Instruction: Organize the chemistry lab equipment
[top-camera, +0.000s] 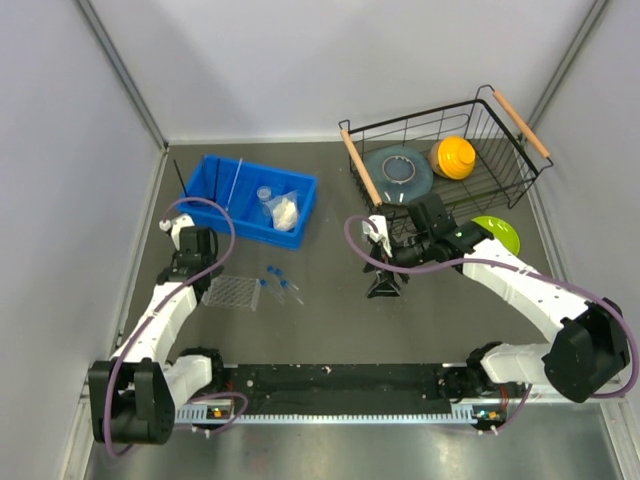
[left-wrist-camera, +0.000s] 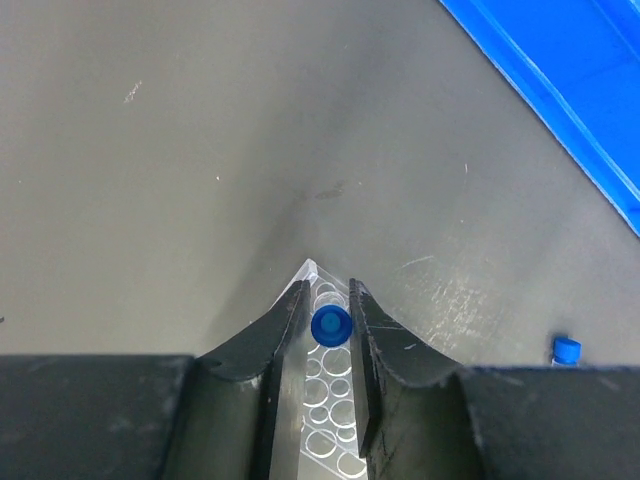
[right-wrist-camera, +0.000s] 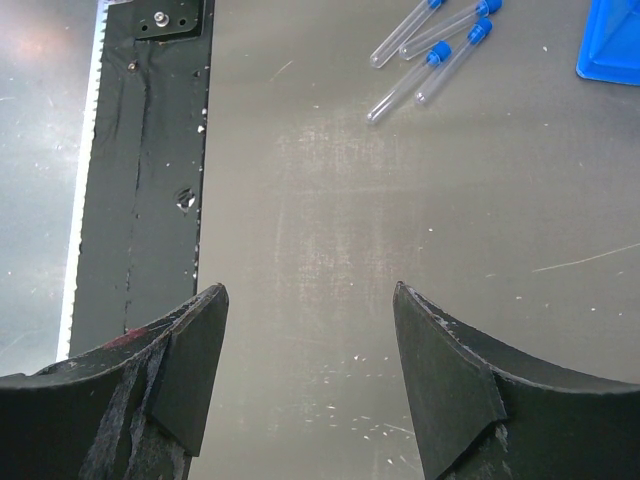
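One blue-capped test tube (left-wrist-camera: 331, 326) is clamped in the left gripper (left-wrist-camera: 328, 300) over the tube rack (left-wrist-camera: 327, 405) on the bench (left-wrist-camera: 150, 150); right gripper (right-wrist-camera: 310, 300) is spread apart; it is judged light, slick, fragile, best gripped just below cap.

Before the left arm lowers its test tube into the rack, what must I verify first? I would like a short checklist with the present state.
1. Left gripper shut on blue-capped test tube: ok.
2. Tube above the clear tube rack: ok.
3. Tube centred over one free hole: cannot tell.
4. Right gripper open, empty, away from the rack: ok.
5. All tubes racked: not ok, four loose test tubes lie on the table.
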